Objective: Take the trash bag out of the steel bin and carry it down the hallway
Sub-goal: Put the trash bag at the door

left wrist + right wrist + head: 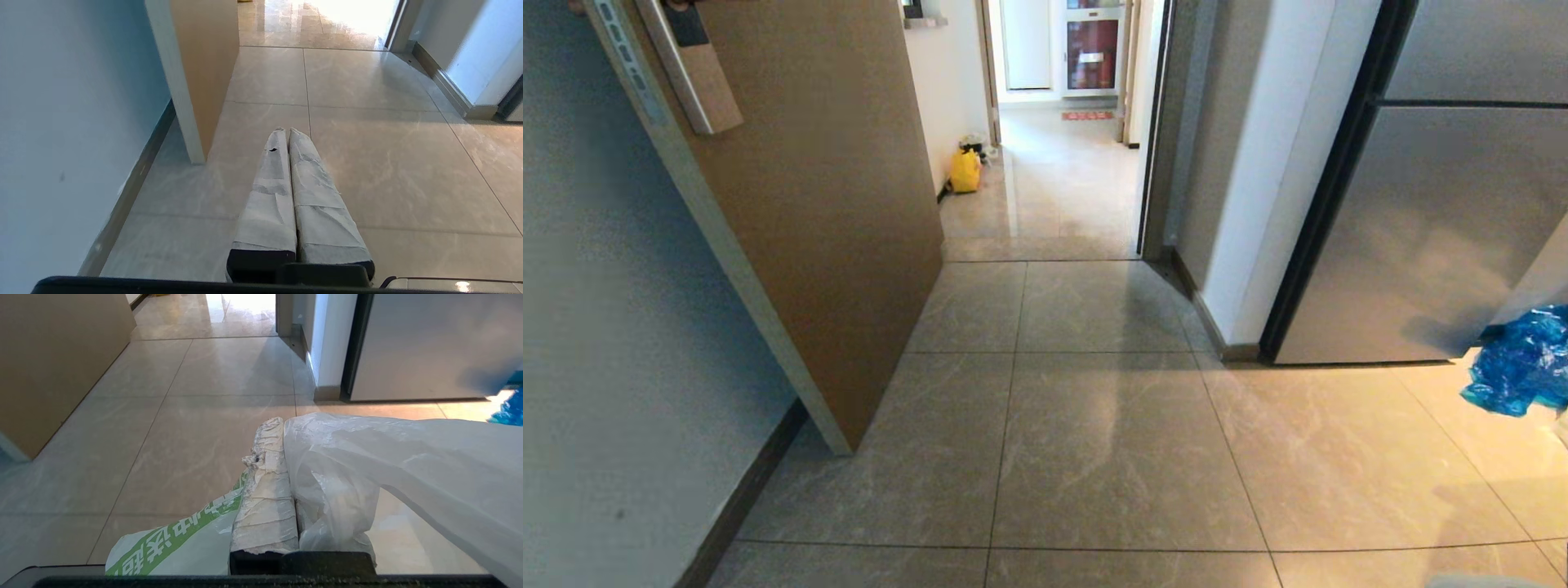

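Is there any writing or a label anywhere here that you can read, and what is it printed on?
White Chinese characters on a green stripe across the trash bag held in the right gripper: cut off and seen at a slant, not readable with certainty.
Red doormat far down the hallway: any lettering too small to read.
Door lock plate: no legible text.
Nothing else shows writing.

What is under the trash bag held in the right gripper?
Glossy floor tiles lie beneath the trash bag clamped in the right gripper. The bag's film covers one finger; its contents cannot be seen.
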